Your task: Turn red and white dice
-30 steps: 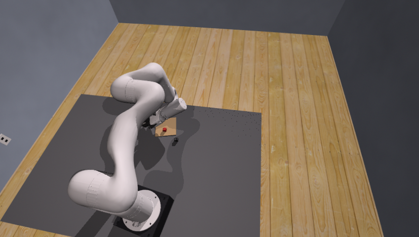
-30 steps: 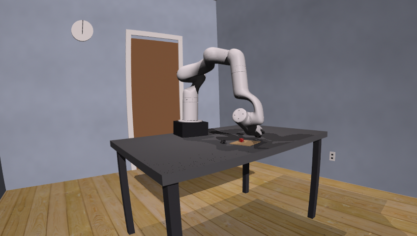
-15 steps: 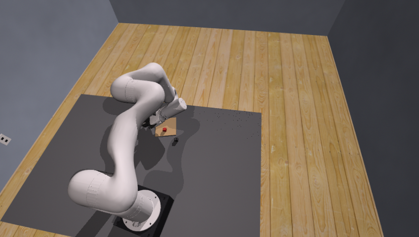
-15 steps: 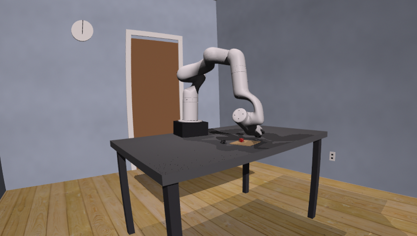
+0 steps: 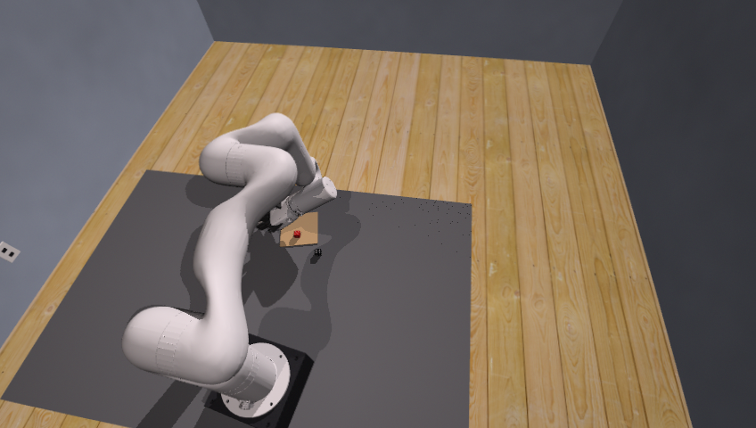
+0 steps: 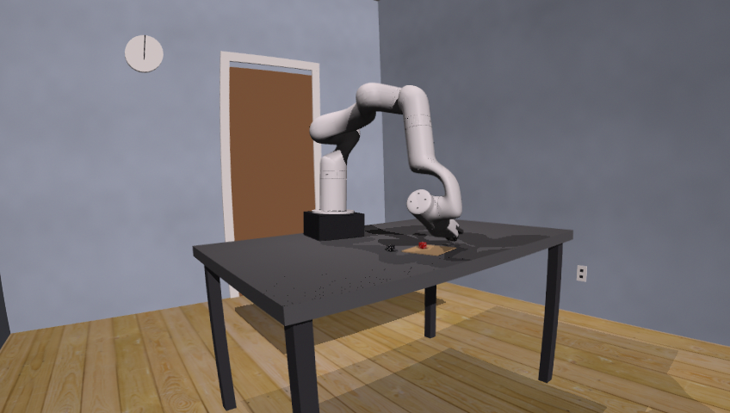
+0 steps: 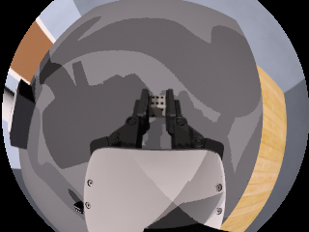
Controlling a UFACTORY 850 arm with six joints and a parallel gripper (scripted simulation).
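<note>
Item, white die [image 7: 157, 104]: lay directly between the fingertips of the claw [image 5: 267, 226] [image 6: 453, 237] [image 7: 157, 98], flanked on both sides, dark pips showing. Claw: drawn in and clamped on that die, tilted, its tips low over the dark table [image 5: 398, 297] [image 6: 327, 271] [image 7: 145, 39] and just beyond an edge of the mat [image 5: 308, 222] [image 6: 436, 250]. Whether the white die touched the table could not be told. Red die [image 5: 297, 234] [image 6: 422, 244]: one, on the tan mat, near the claw but apart from it; upper number too small to read. Black die [image 5: 317, 252] [image 6: 390, 247] [image 7: 78, 207]: one, on the table just beside the mat, farther from the claw than the red.
</note>
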